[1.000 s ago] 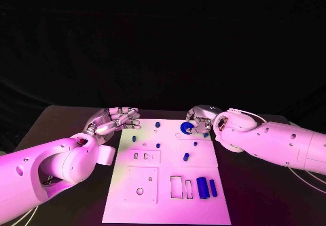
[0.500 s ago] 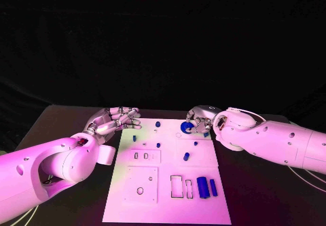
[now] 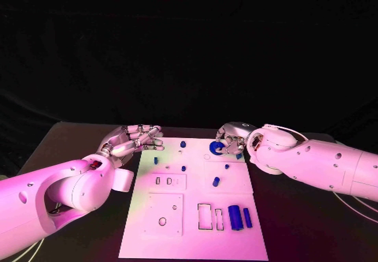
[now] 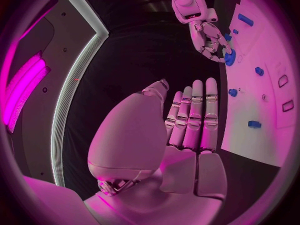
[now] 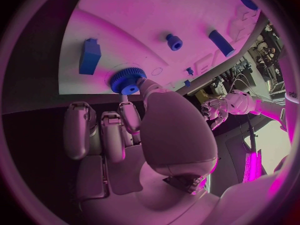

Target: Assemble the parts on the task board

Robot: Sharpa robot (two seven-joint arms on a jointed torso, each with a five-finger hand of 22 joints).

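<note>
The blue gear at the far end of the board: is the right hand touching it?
Touching. The right wrist view shows the right hand's fingers against the blue gear on the task board.

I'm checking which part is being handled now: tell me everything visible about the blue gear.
The blue gear is a small round wheel, plastic-looking, with a finely toothed rim and a centre hole. It sits at the task board's far right corner, over the white surface. The right robot hand pinches it at its rim; whether it rests flat on the board is unclear.
</note>
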